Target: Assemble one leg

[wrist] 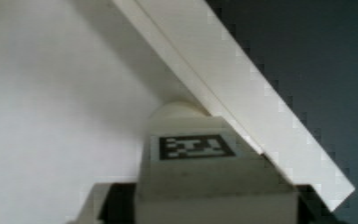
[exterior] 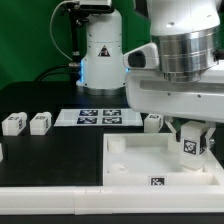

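Holding leg (exterior: pixel 189 144) at tabletop (exterior: pixel 140 165) corner; tool (exterior: pixel 190 151) clamped on it.
Leg stands upright between the tool's fingers, tag facing out, directly under the wrist and close beside the tabletop's raised rim (wrist: pixel 229 90). Contact with the tabletop floor: cannot tell. Corner hole hidden beneath the leg. Judged step: insertion. The next move calls for twisting the leg, then letting go and gripping it again without shifting the tabletop. Spare legs (exterior: pixel 40 122) lie on the worktop (exterior: pixel 40 100), one near the tool, two well apart.
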Motion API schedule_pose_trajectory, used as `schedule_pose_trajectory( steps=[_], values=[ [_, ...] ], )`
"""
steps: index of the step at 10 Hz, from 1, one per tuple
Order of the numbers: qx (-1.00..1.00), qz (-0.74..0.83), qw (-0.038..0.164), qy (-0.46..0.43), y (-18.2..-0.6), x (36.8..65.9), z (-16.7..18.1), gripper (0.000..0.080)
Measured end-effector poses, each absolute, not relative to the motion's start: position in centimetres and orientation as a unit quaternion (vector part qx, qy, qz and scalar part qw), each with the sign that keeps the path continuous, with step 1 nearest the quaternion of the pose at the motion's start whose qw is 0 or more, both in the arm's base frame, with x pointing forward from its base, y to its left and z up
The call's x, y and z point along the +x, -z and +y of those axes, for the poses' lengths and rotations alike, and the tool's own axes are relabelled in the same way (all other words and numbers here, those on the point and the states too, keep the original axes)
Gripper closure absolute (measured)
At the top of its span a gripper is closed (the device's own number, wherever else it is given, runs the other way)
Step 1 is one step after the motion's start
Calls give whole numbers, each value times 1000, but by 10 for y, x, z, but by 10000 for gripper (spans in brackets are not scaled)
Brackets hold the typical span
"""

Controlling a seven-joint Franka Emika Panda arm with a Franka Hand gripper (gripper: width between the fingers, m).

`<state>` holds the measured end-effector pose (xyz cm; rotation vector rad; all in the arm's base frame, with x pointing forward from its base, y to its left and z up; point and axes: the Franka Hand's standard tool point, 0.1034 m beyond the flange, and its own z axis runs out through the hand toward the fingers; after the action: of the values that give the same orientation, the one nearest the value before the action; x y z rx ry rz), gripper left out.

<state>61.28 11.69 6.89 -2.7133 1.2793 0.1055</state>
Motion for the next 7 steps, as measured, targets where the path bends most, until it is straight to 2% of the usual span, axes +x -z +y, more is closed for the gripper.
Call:
schedule_pose_trajectory(
  steps=[2, 5, 6, 7],
  values=[
    [-854, 515, 67, -42, -69, 614, 117, 505],
    [-869, 489, 69, -39, -69, 613, 121, 492],
    [-877, 474, 69, -38, -68, 611, 128, 319],
    [-914, 398, 69, -34, -69, 610, 131, 319]
  ],
)
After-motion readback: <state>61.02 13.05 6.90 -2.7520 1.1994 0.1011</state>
